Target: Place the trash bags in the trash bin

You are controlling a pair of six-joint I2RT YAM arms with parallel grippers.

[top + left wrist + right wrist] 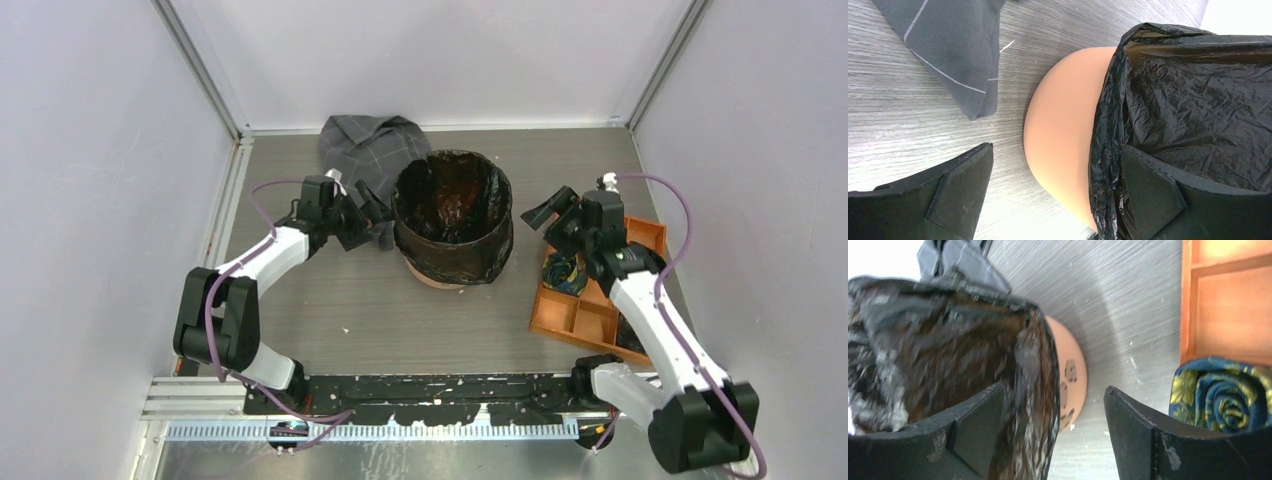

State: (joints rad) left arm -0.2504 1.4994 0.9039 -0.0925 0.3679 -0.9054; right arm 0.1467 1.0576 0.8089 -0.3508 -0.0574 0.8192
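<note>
Upright round orange plastic bucket [1063,135], lined with a thin glossy black plastic bag [455,200], at the middle of the grey wood-grain table [330,310].

The bucket's long axis is vertical, mouth upward. The bag sits inside, its edge folded over the rim and hanging down the outside. The left gripper [1057,147], just beside the bucket's left wall, is spread wide and holds nothing. The right gripper [1053,390], near the right side, has its jaws apart and is empty.
</note>
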